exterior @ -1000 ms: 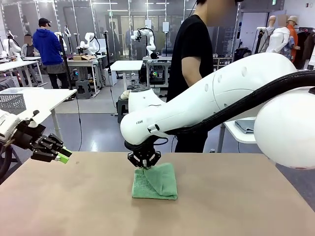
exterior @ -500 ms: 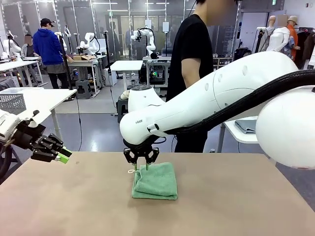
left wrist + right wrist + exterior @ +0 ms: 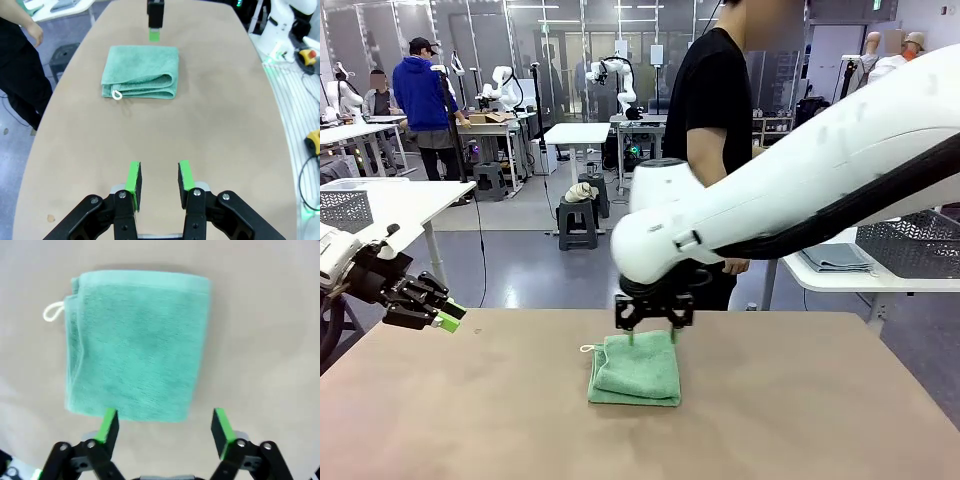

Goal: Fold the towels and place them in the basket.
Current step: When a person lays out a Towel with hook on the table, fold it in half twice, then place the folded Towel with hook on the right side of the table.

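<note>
The green towel (image 3: 635, 370) is lying folded into a small thick pad near the middle of the worktop (image 3: 800, 420), its white loop (image 3: 52, 312) sticking out at one corner. The right gripper (image 3: 653, 338) is moving quickly to the right, well above the towel's near right part, jaws spread wide and holding nothing; in its wrist view the fingers are passing over the pad's near edge, one over the cloth and one over bare worktop. The left gripper (image 3: 440, 318) is hanging off at the worktop's left end, well apart from the towel, jaws drawn in to a narrow gap with nothing between them. The basket (image 3: 920, 245) is sitting on a side table to the right, well apart from the towel.

Judging from this, the fold looks finished and the lift to the basket is coming. The stacked layers are looking loose at the open side, so a pinch catching only the top layer could be peeling the fold apart on the way up. A grab at one edge could be letting the pad droop and unfold during the long carry. A snag on the loop could be dragging the pad askew.
</note>
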Motion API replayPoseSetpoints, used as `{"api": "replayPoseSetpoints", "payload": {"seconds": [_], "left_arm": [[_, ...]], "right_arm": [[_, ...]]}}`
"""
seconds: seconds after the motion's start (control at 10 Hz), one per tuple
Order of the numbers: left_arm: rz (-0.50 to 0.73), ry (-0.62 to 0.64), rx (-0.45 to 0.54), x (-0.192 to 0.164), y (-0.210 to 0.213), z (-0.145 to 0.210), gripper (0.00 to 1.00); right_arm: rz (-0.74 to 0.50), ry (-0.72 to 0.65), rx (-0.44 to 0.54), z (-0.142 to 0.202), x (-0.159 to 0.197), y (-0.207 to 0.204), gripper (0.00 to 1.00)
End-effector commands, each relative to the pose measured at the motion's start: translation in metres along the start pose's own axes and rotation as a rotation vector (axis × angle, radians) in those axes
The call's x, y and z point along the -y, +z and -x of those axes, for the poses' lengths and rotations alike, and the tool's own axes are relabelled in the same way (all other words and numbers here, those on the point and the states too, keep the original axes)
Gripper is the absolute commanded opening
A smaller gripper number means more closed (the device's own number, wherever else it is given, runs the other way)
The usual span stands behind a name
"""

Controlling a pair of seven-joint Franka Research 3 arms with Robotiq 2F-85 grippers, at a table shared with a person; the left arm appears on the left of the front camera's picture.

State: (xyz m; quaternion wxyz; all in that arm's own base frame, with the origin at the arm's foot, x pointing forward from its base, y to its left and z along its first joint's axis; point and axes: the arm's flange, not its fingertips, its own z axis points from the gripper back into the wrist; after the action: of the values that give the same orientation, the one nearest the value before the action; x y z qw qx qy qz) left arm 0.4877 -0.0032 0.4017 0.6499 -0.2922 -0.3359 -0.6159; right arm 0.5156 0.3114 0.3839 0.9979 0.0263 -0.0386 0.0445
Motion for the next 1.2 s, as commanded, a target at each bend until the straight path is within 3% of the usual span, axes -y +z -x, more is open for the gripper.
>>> {"api": "replayPoseSetpoints", "payload": {"seconds": [0.0,0.4,0.5,1.1], "left_arm": [[0.002,-0.014,0.011,0.001,0.002,-0.001,0.40],[0.002,-0.014,0.011,0.001,0.002,-0.001,0.40],[0.002,-0.014,0.011,0.001,0.002,-0.001,0.40],[0.002,-0.014,0.011,0.001,0.002,-0.001,0.40]], "right_arm": [[-0.091,0.038,0.002,0.018,0.044,-0.001,1.00],[-0.152,0.009,0.002,0.019,0.075,0.002,1.00],[-0.128,0.011,-0.033,0.015,0.077,-0.001,1.00],[-0.106,-0.012,-0.003,0.014,0.073,0.002,1.00]]}}
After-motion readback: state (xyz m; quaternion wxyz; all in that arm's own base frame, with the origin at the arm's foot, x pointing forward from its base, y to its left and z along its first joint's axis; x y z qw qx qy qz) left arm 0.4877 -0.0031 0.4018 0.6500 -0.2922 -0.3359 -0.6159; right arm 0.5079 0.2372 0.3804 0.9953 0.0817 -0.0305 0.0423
